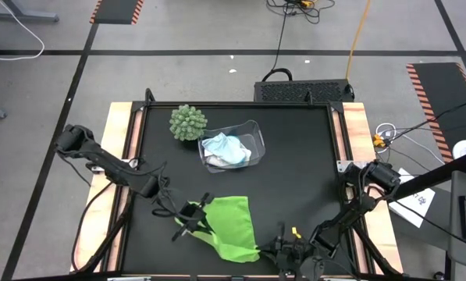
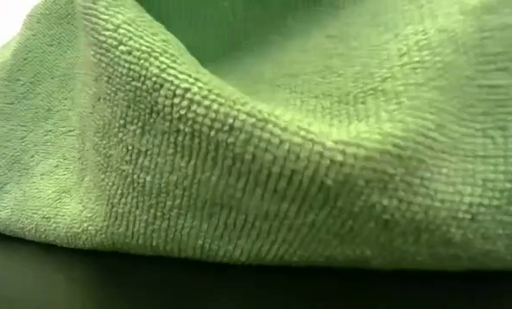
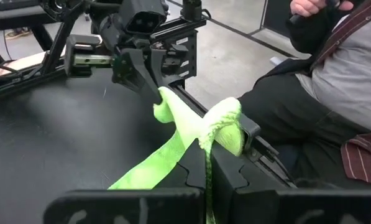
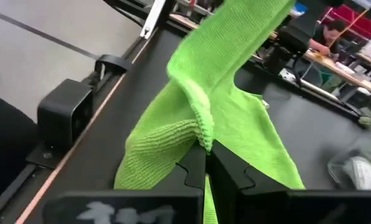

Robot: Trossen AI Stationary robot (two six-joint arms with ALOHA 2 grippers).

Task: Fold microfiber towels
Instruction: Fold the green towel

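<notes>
The green towel (image 1: 234,226) lies at the near edge of the table (image 1: 295,156), partly lifted and not yet folded flat, while the white towel (image 1: 215,158) and the blue towel (image 1: 231,150) are crumpled in the clear bin (image 1: 252,129) beside the spiky ball (image 1: 187,122), so I judge most of the task is left. The left gripper (image 1: 192,219) is clenched on one corner of the green towel, and the right gripper (image 1: 283,251) pinches another corner, fingers closed on the cloth.
</notes>
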